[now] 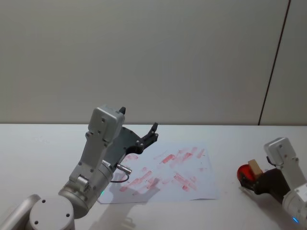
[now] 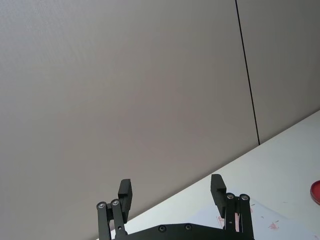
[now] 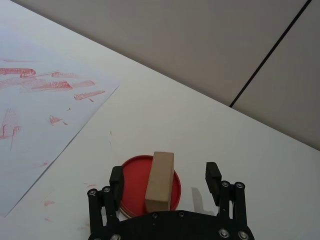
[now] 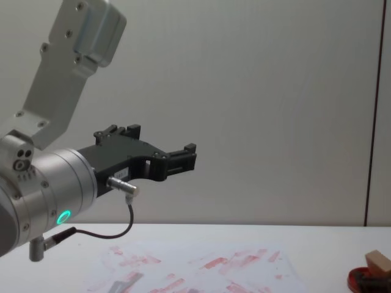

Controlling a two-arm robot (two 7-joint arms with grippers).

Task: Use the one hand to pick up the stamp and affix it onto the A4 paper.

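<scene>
The stamp [image 3: 160,181], a tan wooden block, stands on the round red ink pad [image 3: 131,195] at the table's right. My right gripper [image 3: 164,176] is open and straddles the stamp, with a gap on each side between block and fingers [image 3: 212,177]. In the head view the stamp [image 1: 254,167] and right gripper [image 1: 251,179] sit to the right of the A4 paper [image 1: 192,187], a white sheet smeared with red marks. My left gripper [image 1: 152,131] hangs open and empty, raised above the paper's left part.
The ink pad [image 1: 243,171] lies on the white table just off the paper's right edge. A grey wall stands behind the table. The left arm [image 4: 55,183] rises large above the paper [image 4: 201,268] in the chest view.
</scene>
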